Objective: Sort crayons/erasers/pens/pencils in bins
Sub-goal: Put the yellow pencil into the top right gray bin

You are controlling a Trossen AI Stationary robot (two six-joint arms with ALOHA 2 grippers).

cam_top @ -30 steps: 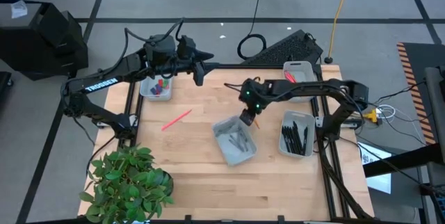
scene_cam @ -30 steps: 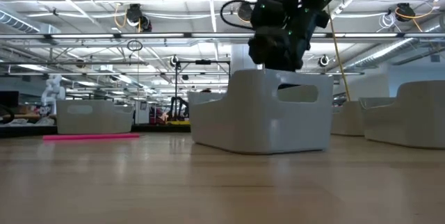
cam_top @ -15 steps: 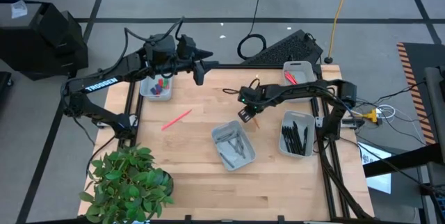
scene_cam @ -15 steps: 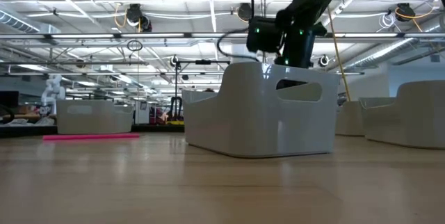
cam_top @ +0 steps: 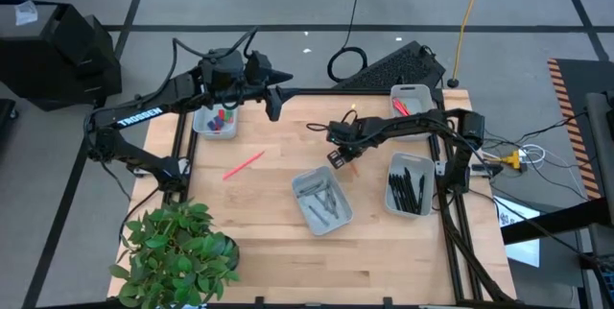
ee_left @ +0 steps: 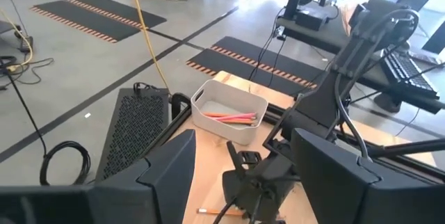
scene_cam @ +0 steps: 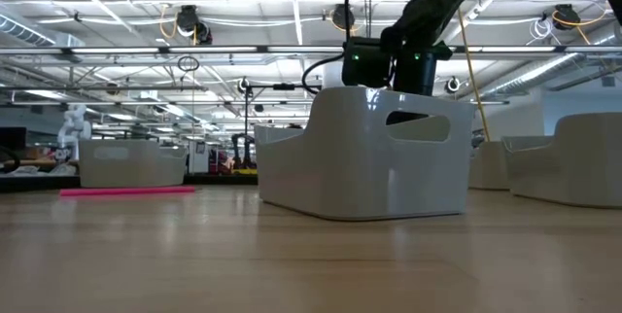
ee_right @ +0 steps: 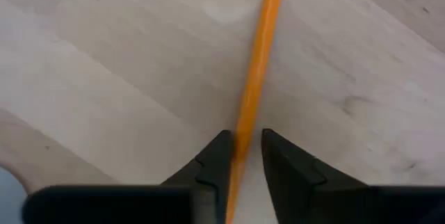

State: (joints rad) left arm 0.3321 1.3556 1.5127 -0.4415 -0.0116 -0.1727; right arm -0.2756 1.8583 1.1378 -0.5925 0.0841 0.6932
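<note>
On the left, the left claw (cam_top: 272, 107) hangs high over the back of the bench (cam_top: 259, 251), near 11 o'clock. It waits there, out of the way. It is partly open.

Right beside it sits the bin with erasers (cam_top: 215, 121), bright little blocks all in one place. A pink pencil (cam_top: 244, 164) lies alone on the wood at about 9 o'clock, so it is not sorted yet.

Near the middle, toward 6 o'clock, is the bin with grey crayons (cam_top: 321, 200).

Just behind it, the right claw (ee_right: 243, 156) is down low over an orange pencil (ee_right: 256, 78). Its two fingers are nearly closed, one on each side of the pencil. They look set to pinch it so it can be lifted.

At 1 o'clock is the pencil bin (ee_left: 229, 112), where the pencil probably should go. At 3 o'clock is the bin of black pens (cam_top: 411, 186).
</note>
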